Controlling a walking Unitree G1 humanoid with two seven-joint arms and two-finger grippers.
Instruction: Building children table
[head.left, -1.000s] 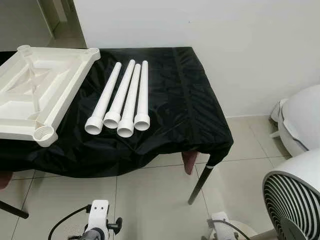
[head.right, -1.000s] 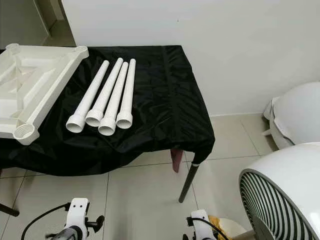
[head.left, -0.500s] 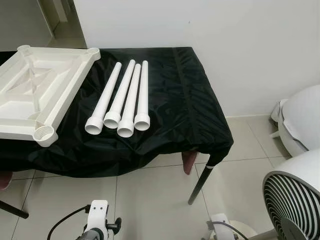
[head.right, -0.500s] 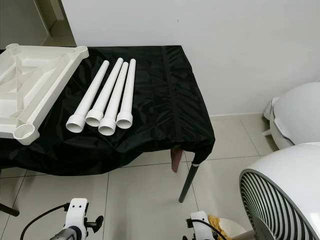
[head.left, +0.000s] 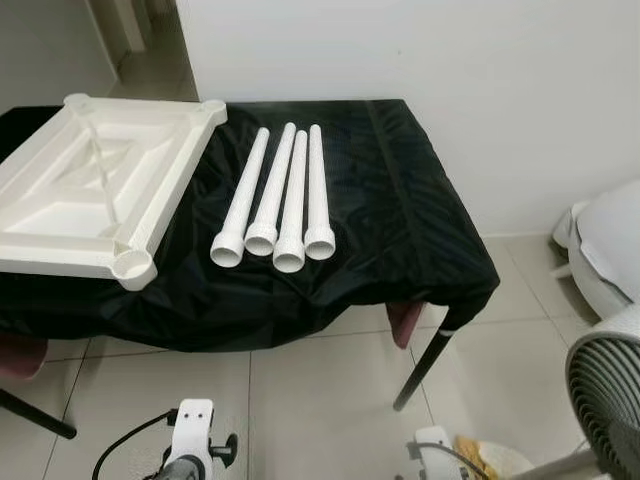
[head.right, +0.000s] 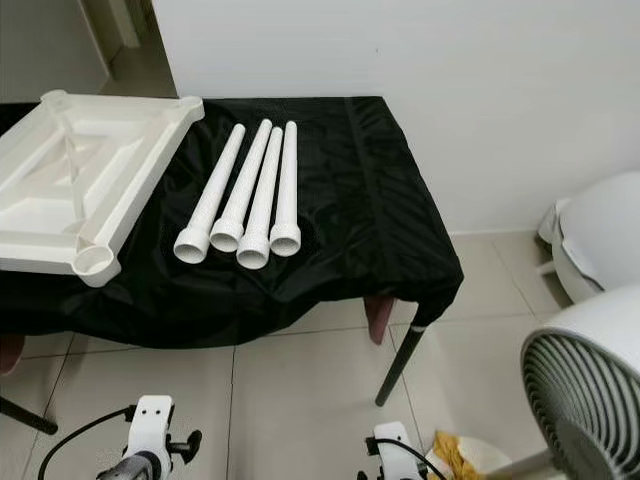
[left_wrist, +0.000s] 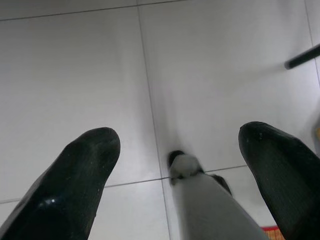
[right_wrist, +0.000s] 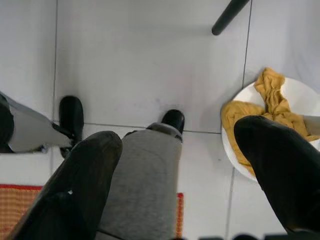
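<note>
A white plastic tabletop (head.left: 95, 195) lies upside down on the left of a table covered in black cloth (head.left: 400, 200), with round sockets at its corners. Beside it on the right, several white tube legs (head.left: 280, 195) lie side by side, their wide ends toward me. Both arms hang low in front of the table, over the tiled floor. In the left wrist view my left gripper (left_wrist: 177, 137) is open with nothing between its fingers. In the right wrist view my right gripper (right_wrist: 177, 135) is open and empty too.
A white fan (head.left: 610, 390) stands on the floor at the right, with a yellow cloth (right_wrist: 267, 100) on its round base (right_wrist: 300, 95). A white rounded object (head.left: 610, 240) sits by the wall. A black table leg (head.left: 425, 355) stands at the table's near right corner.
The whole picture has shifted to the right, so the camera has turned left. The tabletop and the legs lie as before. Both arms still hang low.
</note>
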